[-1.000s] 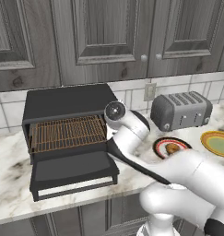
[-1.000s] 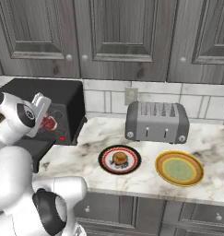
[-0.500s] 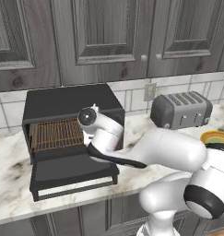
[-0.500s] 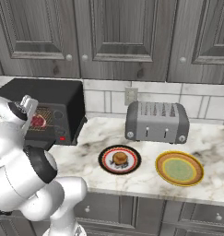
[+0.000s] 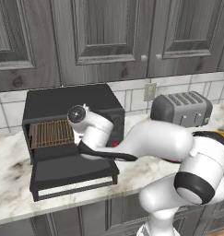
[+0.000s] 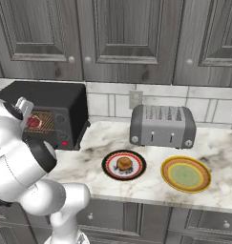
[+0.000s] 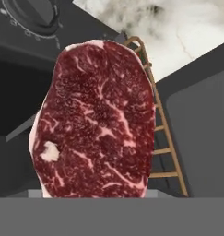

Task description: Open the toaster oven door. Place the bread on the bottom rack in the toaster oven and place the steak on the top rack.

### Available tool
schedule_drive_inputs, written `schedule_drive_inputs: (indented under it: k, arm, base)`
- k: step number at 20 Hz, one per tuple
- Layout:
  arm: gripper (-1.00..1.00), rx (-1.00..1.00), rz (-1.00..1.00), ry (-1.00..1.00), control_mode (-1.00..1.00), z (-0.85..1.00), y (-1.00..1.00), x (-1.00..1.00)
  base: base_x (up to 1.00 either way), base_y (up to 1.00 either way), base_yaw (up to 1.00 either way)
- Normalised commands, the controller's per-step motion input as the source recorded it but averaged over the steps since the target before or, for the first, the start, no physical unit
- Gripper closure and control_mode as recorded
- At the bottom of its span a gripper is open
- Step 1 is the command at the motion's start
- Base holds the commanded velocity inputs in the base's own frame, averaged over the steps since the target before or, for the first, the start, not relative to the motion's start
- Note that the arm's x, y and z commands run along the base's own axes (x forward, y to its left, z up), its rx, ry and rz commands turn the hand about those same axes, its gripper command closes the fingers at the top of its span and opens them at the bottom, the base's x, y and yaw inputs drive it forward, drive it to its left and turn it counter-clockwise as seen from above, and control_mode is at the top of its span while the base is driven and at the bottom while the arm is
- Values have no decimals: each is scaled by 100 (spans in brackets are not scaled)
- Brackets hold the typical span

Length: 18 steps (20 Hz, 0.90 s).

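We see the arm reaching across to the oven (image 5: 72, 103), whose door (image 5: 74, 173) lies folded down flat onto the counter (image 6: 89, 164). The hand (image 6: 29, 116) is up at the oven's open mouth, and the steak (image 7: 97, 122) sits right in front of it, covering most of the hand view; in the right base view the steak (image 6: 34, 122) shows as a red patch just beside the hand, against the copper wire grid inside the oven. The hand's fingers are hidden behind the meat, so we cannot see them directly, but the steak hangs at the hand in the hand view, and we take the hand to be clamped on the steak. Past the steak's edge, a copper rack (image 7: 166, 138) runs alongside it, with the dark door panel and a patch of marble counter further out. We cannot tell which of the two racks that grid is.

The bread (image 6: 124, 163) lies well away from the hand, on a dark-rimmed plate (image 6: 109, 170) on the counter. A silver toaster (image 6: 161, 126) stands behind it, and a yellow-green plate (image 6: 185, 174) lies beyond the bread.
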Motion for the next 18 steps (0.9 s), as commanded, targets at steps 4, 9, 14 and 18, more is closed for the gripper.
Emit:
schedule_drive_inputs:
  k: [4, 9, 14, 18]
  arm:
    - [100, 0, 9, 16, -100, -79, 26, 0]
    - [-100, 0, 10, 4, -100, -67, 33, 0]
    - [-100, 0, 12, -4, -100, -23, 30, 0]
    - [-100, 0, 16, -10, -100, -16, 41, 0]
  base:
    - [0, 0, 0]
    - [0, 0, 0]
    - [0, 0, 0]
    - [0, 0, 0]
